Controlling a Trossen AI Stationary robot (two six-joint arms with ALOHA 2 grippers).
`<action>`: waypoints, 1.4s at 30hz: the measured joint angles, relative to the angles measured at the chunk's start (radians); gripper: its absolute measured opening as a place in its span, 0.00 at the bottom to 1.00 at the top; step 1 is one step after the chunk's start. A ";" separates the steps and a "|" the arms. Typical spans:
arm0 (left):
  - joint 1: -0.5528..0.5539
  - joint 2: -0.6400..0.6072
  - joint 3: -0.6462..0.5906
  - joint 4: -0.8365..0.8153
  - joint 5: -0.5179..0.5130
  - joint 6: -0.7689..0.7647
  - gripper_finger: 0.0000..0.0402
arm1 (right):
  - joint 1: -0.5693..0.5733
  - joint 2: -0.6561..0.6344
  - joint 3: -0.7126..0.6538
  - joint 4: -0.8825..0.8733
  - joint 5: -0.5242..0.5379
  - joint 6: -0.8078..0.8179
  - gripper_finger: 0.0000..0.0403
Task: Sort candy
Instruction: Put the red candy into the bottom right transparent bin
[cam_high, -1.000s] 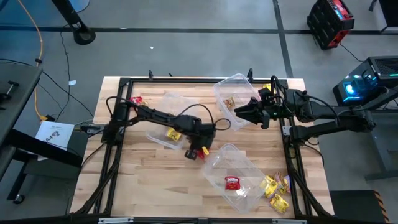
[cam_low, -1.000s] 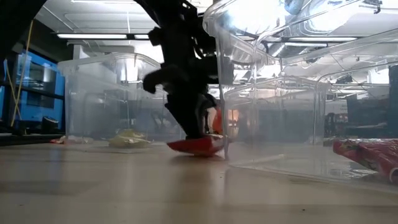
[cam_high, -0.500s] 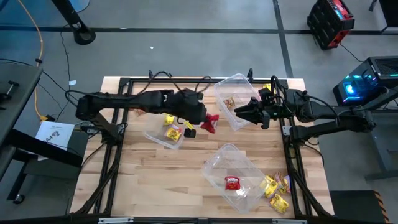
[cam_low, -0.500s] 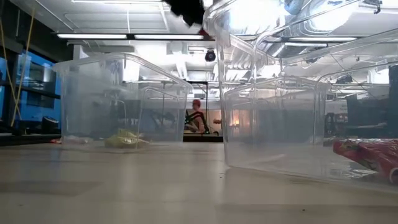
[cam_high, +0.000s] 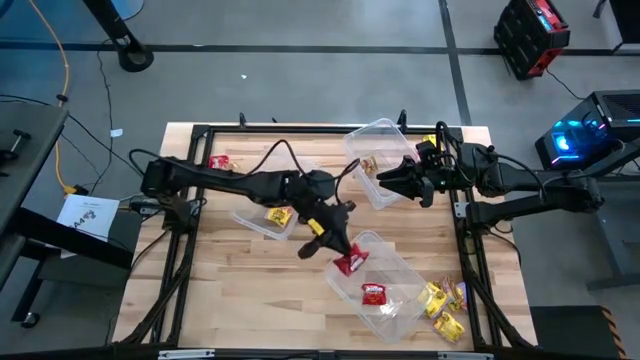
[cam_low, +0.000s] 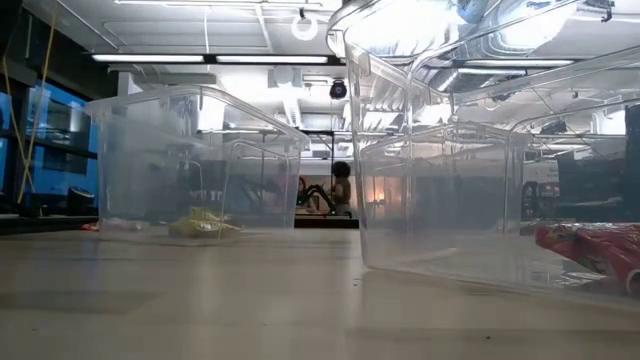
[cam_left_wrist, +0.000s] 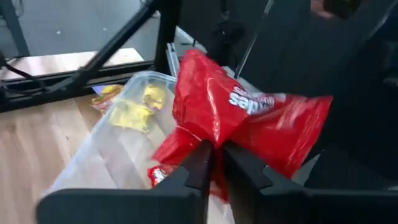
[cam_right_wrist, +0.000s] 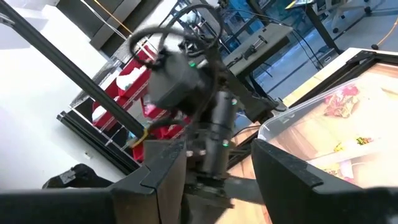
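My left gripper (cam_high: 340, 252) (cam_left_wrist: 214, 155) is shut on a red candy packet (cam_high: 349, 263) (cam_left_wrist: 236, 118) over the far end of the near clear tub (cam_high: 395, 268), which holds another red packet (cam_high: 373, 292) (cam_low: 590, 245). The middle tub (cam_high: 250, 222) holds yellow candy (cam_high: 278, 215) (cam_low: 205, 222). The far tub (cam_high: 385, 132) holds brown-gold candy (cam_high: 369, 165). My right gripper (cam_high: 385, 178) (cam_right_wrist: 217, 162) hovers open at the far tub's right side, touching nothing. Neither gripper shows in the low view. My left gripper pinches the red packet between its two fingers (cam_left_wrist: 200, 163) at the packet's crumpled lower edge (cam_left_wrist: 214, 138). The fingers slant down toward the table's near right. The packet is lifted clear and stands out beyond the fingertips above the tub.
Loose yellow and brown-gold candy (cam_high: 445, 305) lies by the near right corner, beside the near tub. One red packet (cam_high: 218, 161) lies at the far left of the table. The black frame rails (cam_high: 190, 215) run along both sides. Bare wood (cam_high: 260, 290) lies near left.
My left gripper took the red packet up from the table beside the near tub, swung it up toward the far edge, then brought it back toward the near right. The packet now hangs lifted clear over the near tub. The gripper stayed shut on it.
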 joint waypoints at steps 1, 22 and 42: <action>0.002 0.007 0.000 0.022 0.008 -0.011 0.12 | 0.000 0.000 0.000 0.000 0.000 0.000 0.44; 0.208 -0.311 0.072 -0.711 -0.489 0.018 0.46 | -0.005 0.000 0.000 0.009 0.004 -0.034 0.44; 0.952 -0.441 -0.588 -0.821 -0.910 -0.397 0.42 | -0.030 0.000 0.000 0.009 0.003 -0.079 0.44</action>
